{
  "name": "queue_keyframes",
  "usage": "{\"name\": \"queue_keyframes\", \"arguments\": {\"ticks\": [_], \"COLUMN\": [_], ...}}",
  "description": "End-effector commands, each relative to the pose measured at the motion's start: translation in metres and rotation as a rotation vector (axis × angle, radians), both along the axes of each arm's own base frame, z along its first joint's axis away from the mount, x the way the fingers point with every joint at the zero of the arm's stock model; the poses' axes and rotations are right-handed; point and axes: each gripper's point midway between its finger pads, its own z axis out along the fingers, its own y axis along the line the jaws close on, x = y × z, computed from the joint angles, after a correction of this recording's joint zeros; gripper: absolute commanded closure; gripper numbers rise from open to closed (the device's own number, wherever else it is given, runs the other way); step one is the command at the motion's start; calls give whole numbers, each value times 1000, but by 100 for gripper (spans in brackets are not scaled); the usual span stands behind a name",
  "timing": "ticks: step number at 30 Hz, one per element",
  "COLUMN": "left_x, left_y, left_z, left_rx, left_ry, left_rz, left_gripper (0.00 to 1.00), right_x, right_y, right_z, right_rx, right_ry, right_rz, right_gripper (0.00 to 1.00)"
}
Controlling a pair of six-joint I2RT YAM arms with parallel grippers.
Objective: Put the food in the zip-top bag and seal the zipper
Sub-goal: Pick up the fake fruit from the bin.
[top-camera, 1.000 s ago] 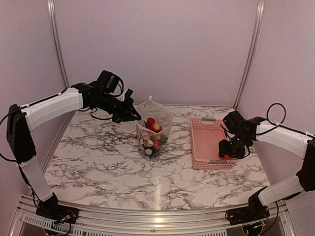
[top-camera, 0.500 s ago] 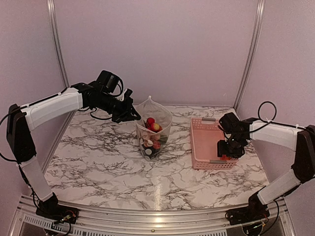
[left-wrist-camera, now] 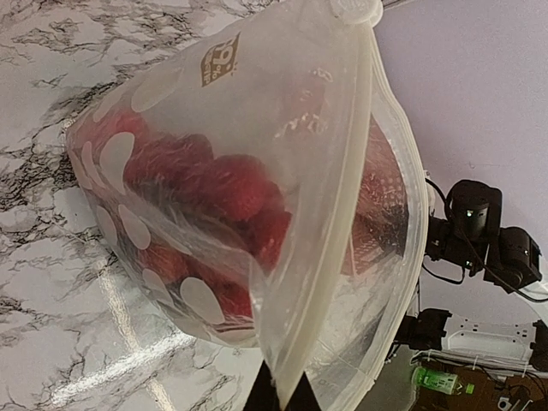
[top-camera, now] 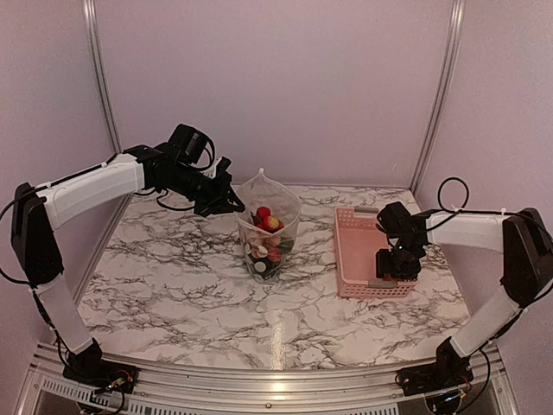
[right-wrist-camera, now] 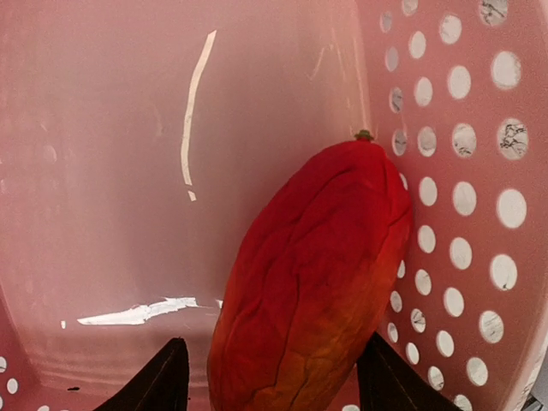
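R gripper (right-wrist-camera: 274, 377) dropped into pink basket (top-camera: 350, 246); fingers apart astride red-orange toy veg (right-wrist-camera: 308, 282), no grip yet. L gripper (top-camera: 226, 201) pinched shut on zip-top bag (top-camera: 270, 226) rim; pick next.

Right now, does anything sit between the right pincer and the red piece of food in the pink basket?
Nothing visible does. The open right pincer has a finger on either side of the red food piece, which lies in the pink basket, close beside its perforated wall.
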Motion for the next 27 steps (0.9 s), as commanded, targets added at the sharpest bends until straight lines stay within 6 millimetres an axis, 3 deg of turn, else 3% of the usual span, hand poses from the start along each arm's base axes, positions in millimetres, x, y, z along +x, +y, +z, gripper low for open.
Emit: {"name": "queue_keyframes", "arguments": {"ticks": [1, 18, 27], "left_x": [-3, -6, -7], "left_y": [4, 10, 10], "left_z": [2, -2, -2], "left_rx": [8, 17, 14], "left_ry": [12, 20, 24], "left_rz": [-9, 13, 19], "left_gripper": [100, 100, 100], "right_x": [16, 46, 63], "right_y": [7, 7, 27], "right_z": [2, -5, -3], "right_rx": [38, 7, 86], "right_ry": [-40, -74, -99], "right_rz": [-4, -5, 65], "right_gripper": [36, 27, 41]}}
